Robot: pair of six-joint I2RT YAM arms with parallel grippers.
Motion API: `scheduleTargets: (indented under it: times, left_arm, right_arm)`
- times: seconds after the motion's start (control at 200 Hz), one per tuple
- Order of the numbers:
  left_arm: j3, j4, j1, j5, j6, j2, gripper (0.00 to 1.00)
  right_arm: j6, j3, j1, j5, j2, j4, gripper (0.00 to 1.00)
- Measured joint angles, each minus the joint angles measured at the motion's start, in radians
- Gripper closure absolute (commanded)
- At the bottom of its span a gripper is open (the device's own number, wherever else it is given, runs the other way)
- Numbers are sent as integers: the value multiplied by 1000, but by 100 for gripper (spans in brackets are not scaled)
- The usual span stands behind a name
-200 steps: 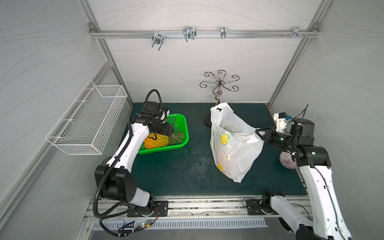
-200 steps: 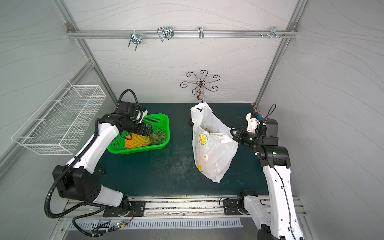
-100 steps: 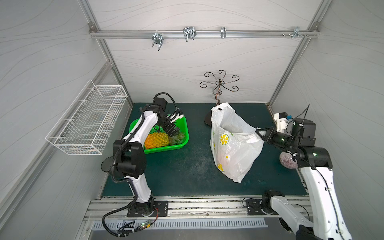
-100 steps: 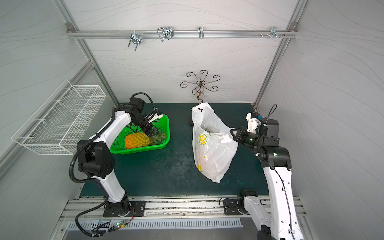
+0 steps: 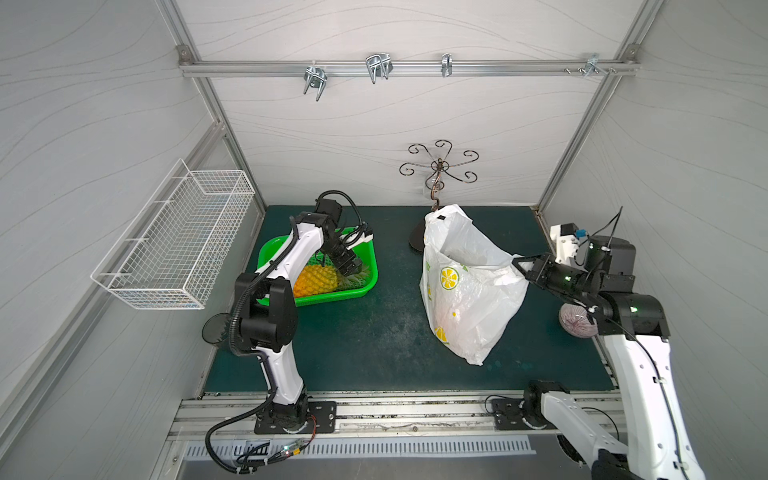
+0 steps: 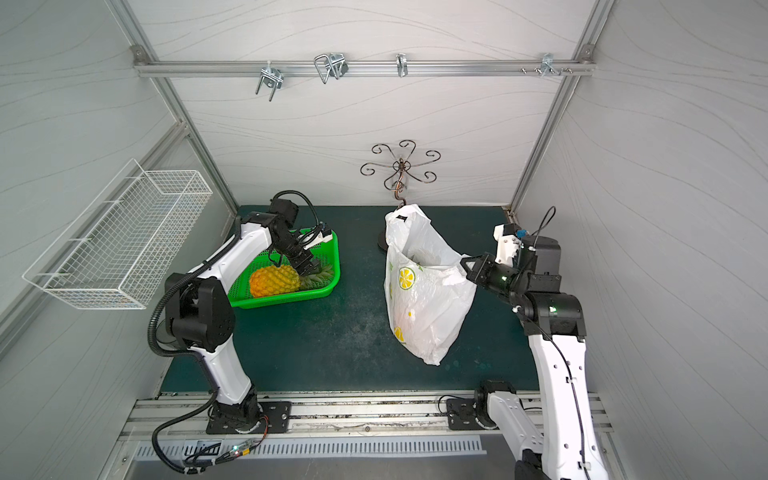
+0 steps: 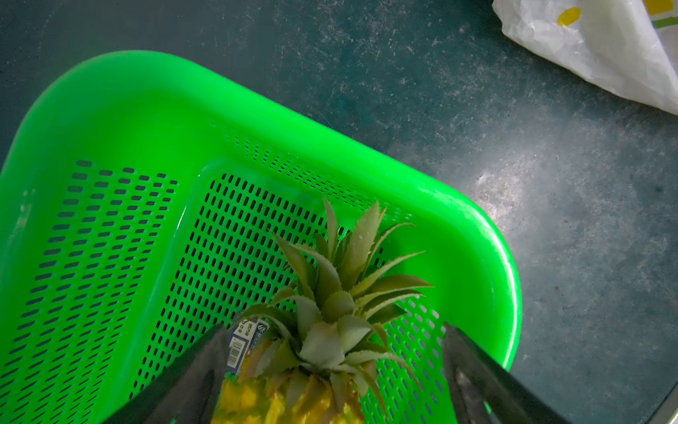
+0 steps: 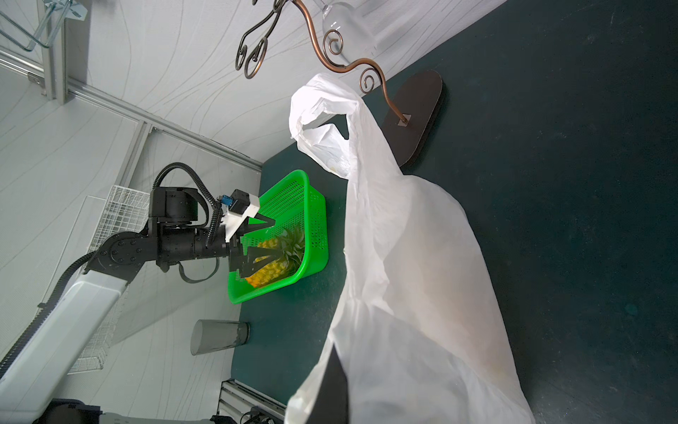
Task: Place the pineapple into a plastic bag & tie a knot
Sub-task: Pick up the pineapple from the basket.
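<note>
The pineapple (image 5: 316,281) lies on its side in the green perforated basket (image 5: 340,296) at the far left of the dark mat (image 5: 374,340), its leafy crown pointing right. The left gripper (image 5: 349,264) reaches down into the basket with its fingers (image 7: 198,370) spread wide on either side of the crown, not closed on it. To the right, the plastic bag (image 5: 469,299) stands on the mat, lemon print facing left. One handle is hooked on the scrolled metal stand (image 5: 438,166) at the far edge. The right gripper (image 5: 519,264) is clamped tight on the bag's opposite rim, stretching its mouth open.
</note>
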Motion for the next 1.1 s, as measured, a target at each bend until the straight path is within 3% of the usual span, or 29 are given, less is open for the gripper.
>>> scheduleTargets:
  times: [0.235, 0.48, 0.78, 1.1]
  left_arm:
    - [39, -27, 0, 34, 14, 42, 9]
    - [50, -77, 1, 51, 19, 64, 1]
    - [100, -64, -3, -4, -34, 196, 1]
    - [98, -52, -11, -26, -57, 215, 2]
  right_arm:
    - [0, 0, 0, 0, 0, 0, 100]
    - [6, -6, 0, -2, -2, 0, 100]
    - [37, -27, 0, -17, -2, 18, 100]
    - [45, -30, 0, -24, -2, 34, 100]
